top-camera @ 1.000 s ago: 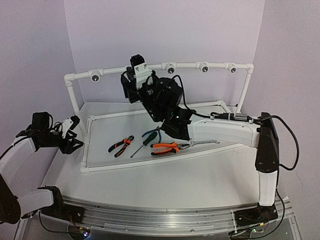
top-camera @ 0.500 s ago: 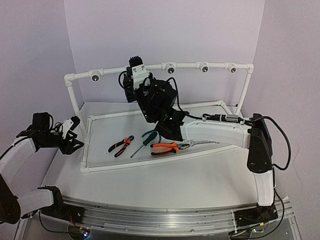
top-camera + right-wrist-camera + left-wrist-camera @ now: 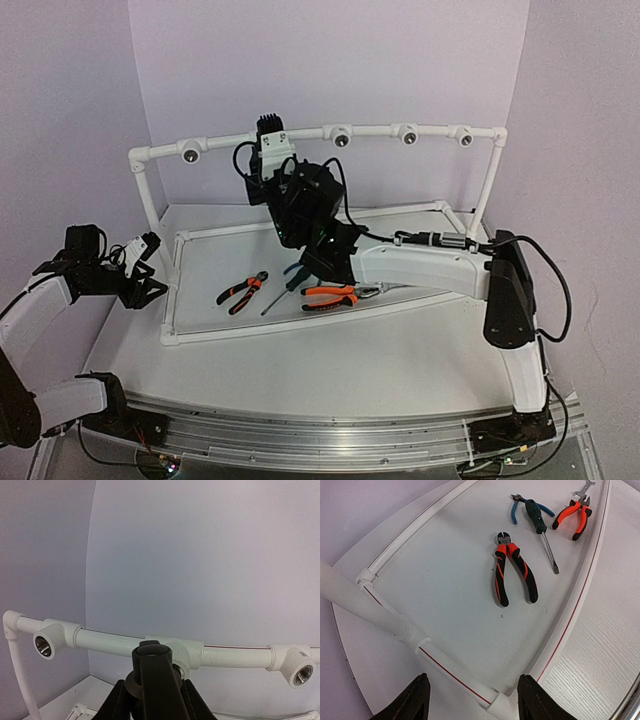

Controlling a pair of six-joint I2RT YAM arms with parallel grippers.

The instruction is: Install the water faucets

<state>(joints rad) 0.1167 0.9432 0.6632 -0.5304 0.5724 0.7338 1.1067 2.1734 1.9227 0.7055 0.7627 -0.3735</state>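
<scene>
Your right tool is closed narrow on the small dark grey tap, with a finger pressed to each side of its short round body. That grip probably keeps the tap in line with the hole it goes into. The tap is up at the raised white plastic pipe, end-on to the wrist camera and right in front of the middle white tee socket. The body hides the joint, so you can't tell whether the thread has caught. The tap looks matte and near black, with a round flat top and a darker bar running down toward the tool, likely its lever. The open metal-threaded sockets to the left and right hold nothing.

Your left tool hangs wide and holds nothing. It is low over the corner of the white pipe frame on the white counter, likely parked clear. The orange-and-black-handled pliers lie flat inside the frame, well apart from it.
</scene>
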